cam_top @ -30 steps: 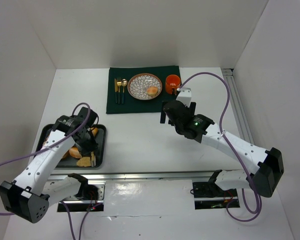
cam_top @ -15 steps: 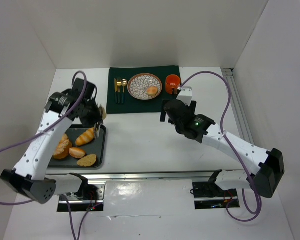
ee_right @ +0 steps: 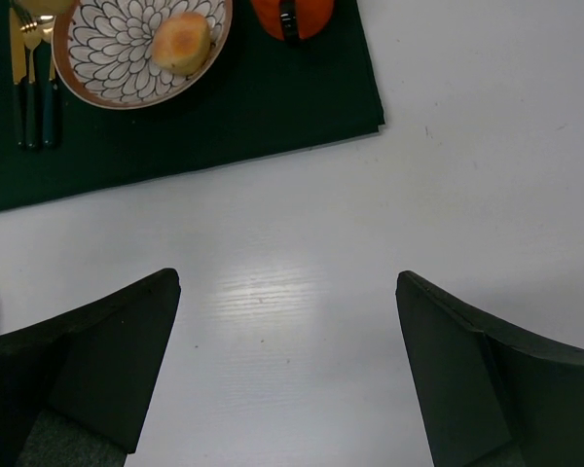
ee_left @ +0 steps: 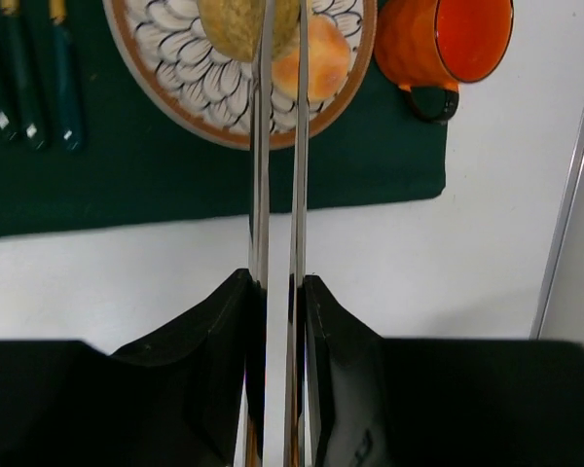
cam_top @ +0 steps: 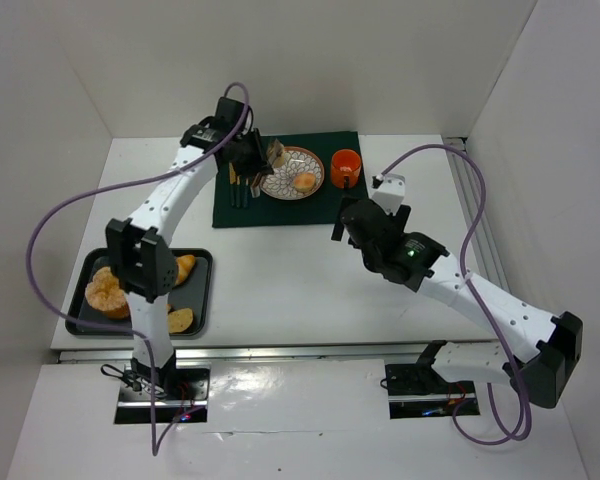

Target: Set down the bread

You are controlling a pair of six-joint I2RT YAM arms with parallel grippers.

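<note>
The overhead view alone takes in the tray (cam_top: 207, 290) at far left, with rolls (cam_top: 105, 296) on it, near the bench (cam_top: 280, 285) edge. Cutlery (cam_top: 240, 180) lies at the left of the green mat (cam_top: 280, 208). Next to it the left end effector (cam_top: 272, 155) hangs over the left part of the plate (cam_top: 292, 190). From above its grip is hard to read, but the left wrist view shows the thin fingers (ee_left: 261, 146) clamped on the bread (ee_left: 229, 24), held above the plate beside the bun (ee_left: 323, 60) lying there. The cup (cam_top: 345, 165) stands right of the plate on the mat. The right end effector (ee_right: 287, 282) hovers over bare bench, and its wrist view shows the fingers wide apart with nothing between them.
</note>
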